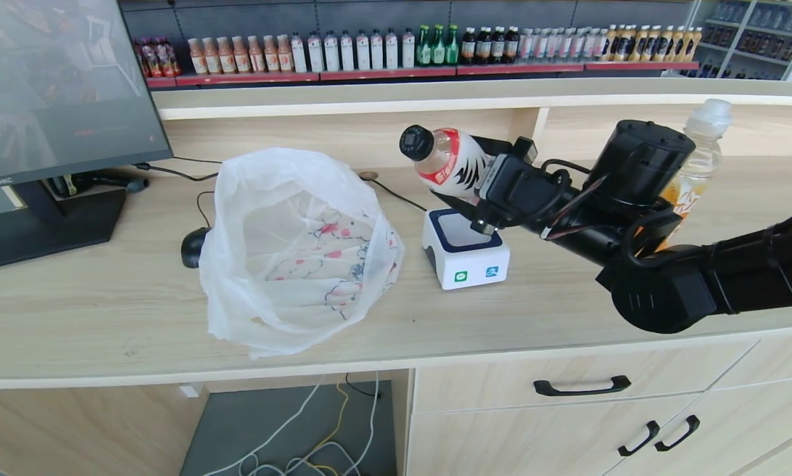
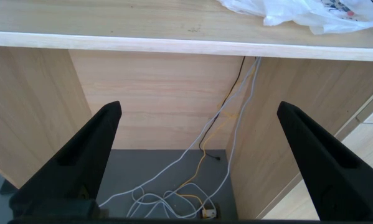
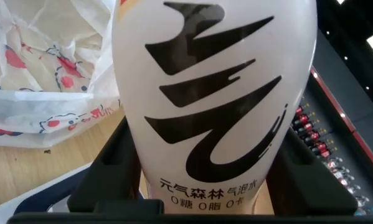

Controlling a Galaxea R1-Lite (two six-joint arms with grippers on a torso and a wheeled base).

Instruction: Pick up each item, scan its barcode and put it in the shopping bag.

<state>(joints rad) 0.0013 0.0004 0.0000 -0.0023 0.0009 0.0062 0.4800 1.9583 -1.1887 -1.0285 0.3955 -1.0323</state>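
In the head view our right gripper [image 1: 483,182] was clamped on the white bottle [image 1: 445,162], just above the scanner [image 1: 465,254]. Its long axis was tilted, cap up and towards the shopping bag [image 1: 297,251] beside the scanner on the left. In the left wrist view our left gripper [image 2: 198,162] hung wide open and empty under the counter [image 2: 111,25] edge, well apart from the scanner. In the right wrist view both fingers [image 3: 105,168] pressed the bottle's sides. We judged the right arm nearer the shopping bag.

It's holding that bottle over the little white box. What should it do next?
Probably carry the bottle left, over the open shopping bag. The right end effector holds it tilted just above the scanner, so scanning looks under way; bagging follows.
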